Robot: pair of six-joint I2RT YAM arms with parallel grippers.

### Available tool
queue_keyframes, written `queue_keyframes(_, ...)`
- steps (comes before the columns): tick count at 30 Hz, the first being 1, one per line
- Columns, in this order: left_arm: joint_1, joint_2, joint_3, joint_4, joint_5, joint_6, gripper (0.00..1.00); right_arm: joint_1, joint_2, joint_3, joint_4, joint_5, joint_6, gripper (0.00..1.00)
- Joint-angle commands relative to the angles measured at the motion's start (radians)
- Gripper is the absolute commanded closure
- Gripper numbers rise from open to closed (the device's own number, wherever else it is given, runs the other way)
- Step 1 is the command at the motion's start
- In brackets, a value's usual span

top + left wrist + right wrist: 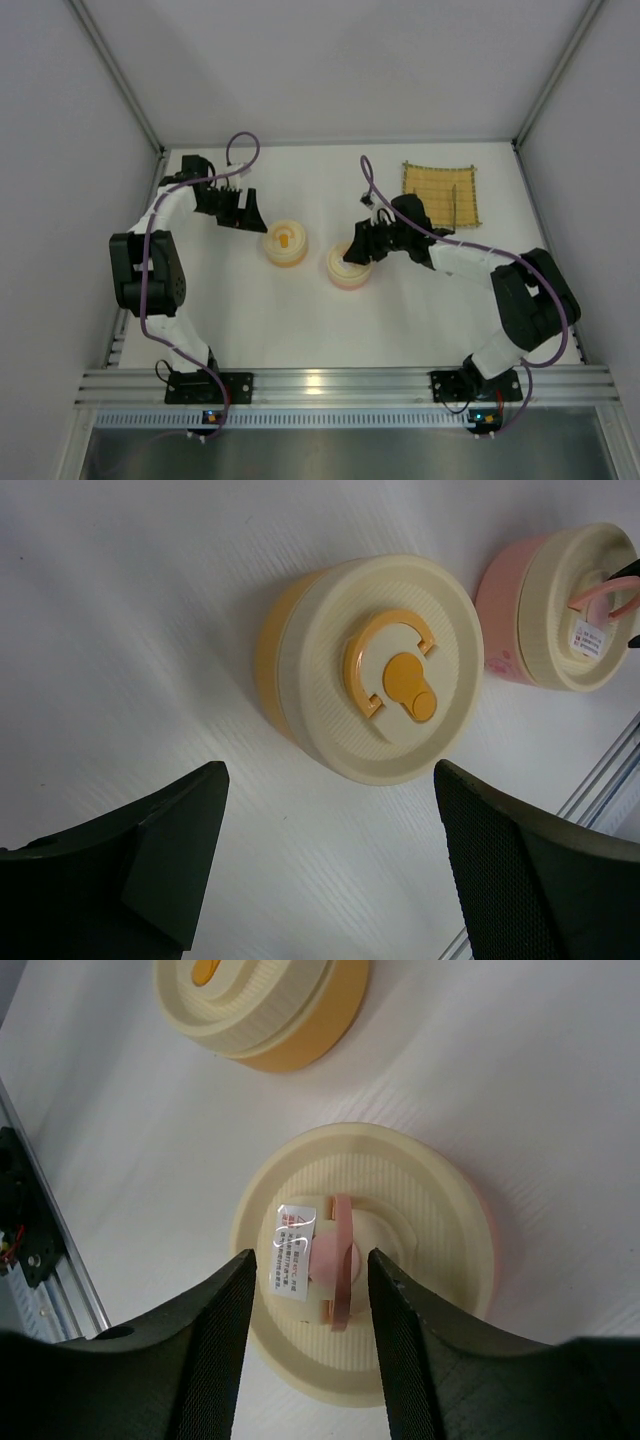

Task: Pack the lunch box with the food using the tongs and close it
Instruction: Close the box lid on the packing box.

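Rail (340, 385) of ribbed aluminium runs along the near table (300, 330) edge, with both arm bases bolted on. Table is white and matte, with bare room between rail and boxes.

Mid-table are two round plastic lunch boxes, near each other but not touching, lids on.

Yellow box (272, 655): cream ribbed lid, orange C-shaped handle (362, 660) lying flat. Left claw (330, 767) is spread wide, holding nothing, just beside the box on its far-left side.

Pink box (500, 620): cream ribbed lid, raised pink strap handle (340, 1260). White sticker (295, 1250) beside it, print too small to read. Right claw (310, 1257) is above the box, jaws parted and straddling the strap with a small gap each side, so no grip.

Far right: square yellow bamboo mat (425, 190) close to the walls. Tongs (456, 205) lie on it, showing only as a thin dark line.

Food: can't tell where.
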State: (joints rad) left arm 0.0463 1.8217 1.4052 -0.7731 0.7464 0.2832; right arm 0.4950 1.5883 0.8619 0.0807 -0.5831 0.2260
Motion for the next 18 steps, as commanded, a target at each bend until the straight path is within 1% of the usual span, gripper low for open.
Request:
queue_keyframes(1, 0.003, -0.044, -0.014, 0.001, 0.027, 0.017, 0.12, 0.001, -0.05, 0.063, -0.077, 0.014, -0.06, 0.52)
queue_keyframes(6, 0.003, -0.061, -0.023, 0.009, 0.025, 0.01, 0.12, -0.009, -0.073, 0.114, -0.139, 0.051, -0.126, 0.51)
queue_keyframes(8, 0.003, -0.065, -0.023, 0.009, 0.025, 0.011, 0.12, -0.035, -0.073, 0.15, -0.172, 0.049, -0.143, 0.53)
queue_keyframes(11, 0.003, -0.071, -0.028, 0.006, 0.024, 0.014, 0.12, -0.082, -0.07, 0.196, -0.208, 0.005, -0.148, 0.59)
queue_keyframes(12, 0.003, -0.073, -0.028, 0.008, 0.022, 0.016, 0.12, -0.091, -0.067, 0.209, -0.223, -0.01, -0.155, 0.61)
queue_keyframes(13, 0.003, -0.073, -0.028, 0.006, 0.024, 0.014, 0.12, -0.096, -0.06, 0.236, -0.261, -0.056, -0.168, 0.71)
queue_keyframes(14, 0.003, -0.073, -0.028, 0.008, 0.027, 0.011, 0.12, -0.096, -0.056, 0.245, -0.274, -0.082, -0.168, 0.77)
queue_keyframes(15, 0.003, -0.071, -0.028, 0.005, 0.034, 0.01, 0.12, -0.096, -0.048, 0.252, -0.275, -0.113, -0.163, 0.85)
queue_keyframes(16, 0.003, -0.073, -0.028, 0.006, 0.037, 0.005, 0.12, -0.095, -0.047, 0.25, -0.275, -0.174, -0.157, 0.89)
queue_keyframes(18, 0.003, -0.073, -0.028, 0.014, 0.045, -0.006, 0.12, -0.092, -0.03, 0.246, -0.272, -0.228, -0.134, 0.95)
